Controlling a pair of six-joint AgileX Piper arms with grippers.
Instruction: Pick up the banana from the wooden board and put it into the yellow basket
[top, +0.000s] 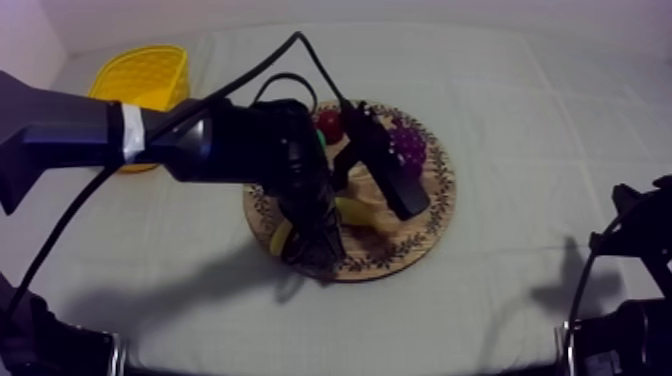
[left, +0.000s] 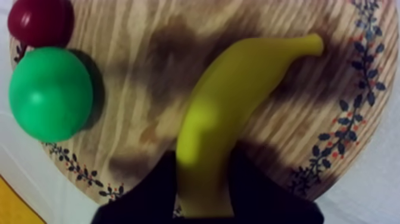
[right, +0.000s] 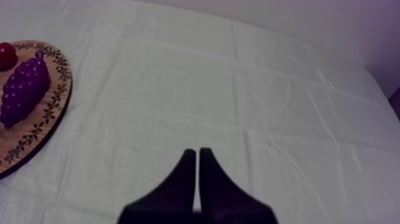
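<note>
My left hand (left: 202, 174) clamps the banana (left: 238, 89), not yet lifted off the wooden board (left: 149, 59); yellow basket (top: 140, 75) waits upper left.

My left gripper (left: 203, 167) clasps the near end of the banana (left: 238, 89), one black finger (left: 149, 190) pressed to each side of it. The banana lies on the wooden board (left: 149, 47), its tip reaching toward the patterned rim. A round green fruit (left: 50, 89) sits near the rim, touching the small red fruit (left: 40, 21).
</note>
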